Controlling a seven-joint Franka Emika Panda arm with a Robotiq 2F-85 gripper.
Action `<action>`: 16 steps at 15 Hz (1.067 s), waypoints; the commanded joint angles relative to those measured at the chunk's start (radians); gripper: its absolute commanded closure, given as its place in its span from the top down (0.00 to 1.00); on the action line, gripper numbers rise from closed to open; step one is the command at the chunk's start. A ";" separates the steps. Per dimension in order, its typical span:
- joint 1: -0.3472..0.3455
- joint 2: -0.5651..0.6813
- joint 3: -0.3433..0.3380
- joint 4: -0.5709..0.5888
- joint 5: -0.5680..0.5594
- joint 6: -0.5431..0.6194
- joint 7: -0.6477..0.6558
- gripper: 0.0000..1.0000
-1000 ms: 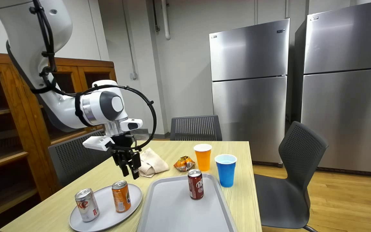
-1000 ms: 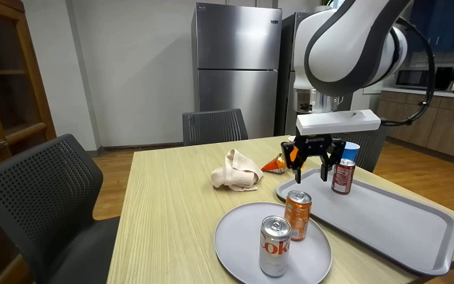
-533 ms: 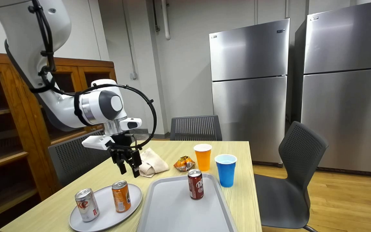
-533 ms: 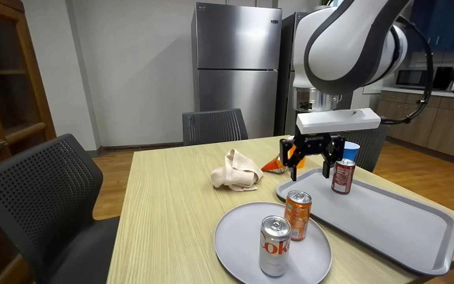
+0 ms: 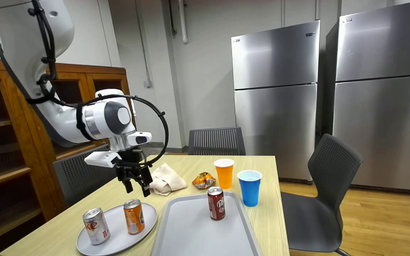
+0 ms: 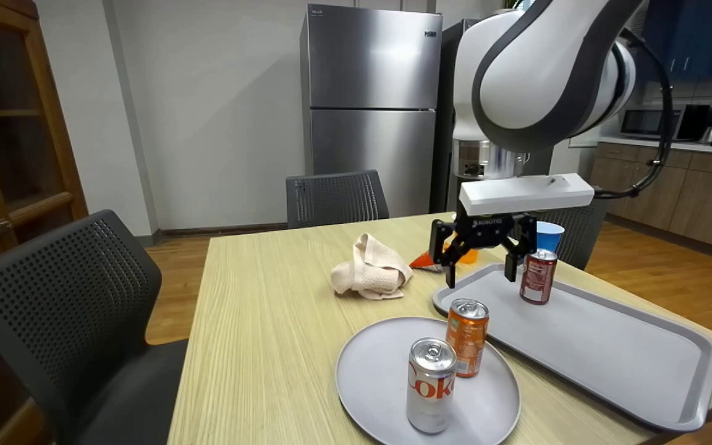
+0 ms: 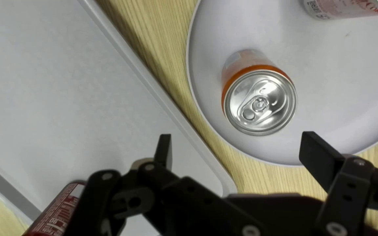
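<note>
My gripper [image 6: 480,275] hangs above the table with its fingers spread wide and nothing between them. In the wrist view the nearest thing is an orange can [image 7: 260,101], upright and seen from its silver top, just ahead of the fingertips and apart from them. That can stands on a round grey plate [image 6: 368,371], and a silver Diet Coke can [image 6: 431,386] shares the plate. A dark red Dr Pepper can [image 5: 216,203] is upright on the grey rectangular tray [image 5: 205,238]; in the wrist view the gripper partly covers it.
A crumpled beige cloth [image 6: 371,272] lies behind the plate. Beyond the tray are an orange snack bag [image 5: 204,180], an orange cup [image 5: 224,174] and a blue cup [image 5: 250,188]. Dark chairs [image 5: 217,142] stand around the table.
The fingers have spread further apart. My gripper has shifted a little to the left in both exterior views. The cans, plate and tray have stayed put.
</note>
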State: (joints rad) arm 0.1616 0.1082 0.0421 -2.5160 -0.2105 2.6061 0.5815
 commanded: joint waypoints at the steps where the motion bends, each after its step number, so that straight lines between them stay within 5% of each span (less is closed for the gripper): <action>1: 0.002 0.009 0.019 -0.016 0.032 0.022 -0.028 1.00; 16: 0.012 0.148 0.034 0.032 0.161 0.058 -0.127 1.00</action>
State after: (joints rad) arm 0.1702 0.2298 0.0684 -2.5123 -0.0957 2.6569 0.5085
